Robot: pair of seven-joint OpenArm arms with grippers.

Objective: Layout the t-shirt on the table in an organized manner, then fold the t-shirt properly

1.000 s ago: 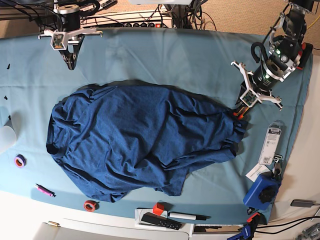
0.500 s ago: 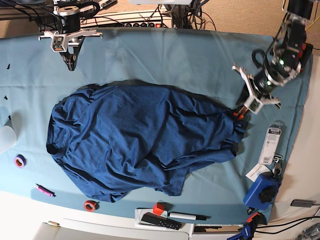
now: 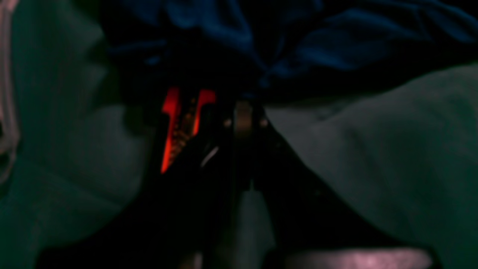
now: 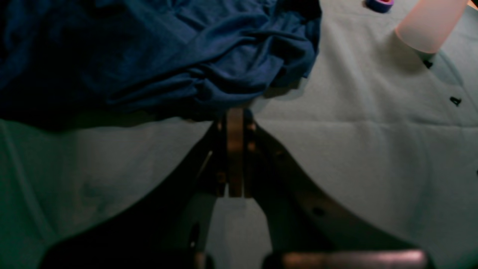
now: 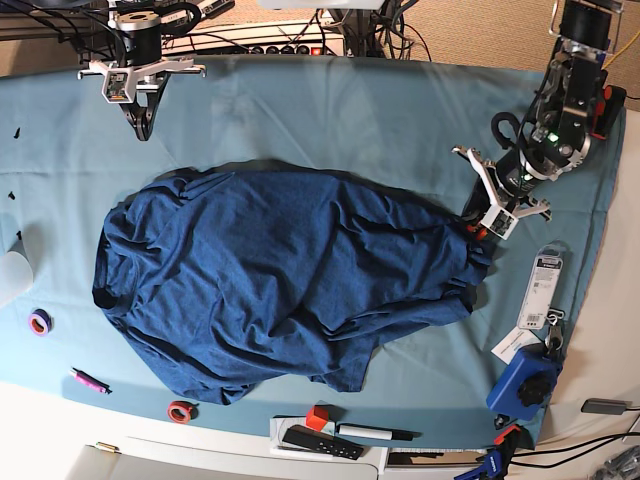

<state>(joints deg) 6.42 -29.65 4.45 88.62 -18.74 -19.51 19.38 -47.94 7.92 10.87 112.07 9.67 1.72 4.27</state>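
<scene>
The dark navy t-shirt [image 5: 280, 280] lies crumpled in a wide heap in the middle of the teal table [image 5: 350, 120]. My left gripper [image 5: 473, 222] is shut, with its tips at the shirt's right edge. In the dark left wrist view the shut tips [image 3: 242, 112] meet the shirt's [image 3: 328, 45] hem; whether cloth is pinched does not show. A red-orange piece [image 3: 179, 123] glows beside the fingers. My right gripper [image 5: 140, 125] is shut and empty near the table's back left, apart from the shirt. In the right wrist view its tips [image 4: 235, 116] point toward the bunched shirt [image 4: 168, 59].
A purple tape roll [image 5: 39, 322] and a translucent cup [image 4: 429, 26] sit at the left edge. Along the front lie a pink marker [image 5: 88, 380], a red ring [image 5: 181, 411], a black remote [image 5: 320, 442] and a pen [image 5: 375, 433]. Tags [image 5: 545, 285] and a blue clamp [image 5: 525, 385] are at the right.
The left arm has swung and tilted, its gripper moving down while the tips stay at the shirt's right edge. The shirt has not moved. The right arm barely shifted.
</scene>
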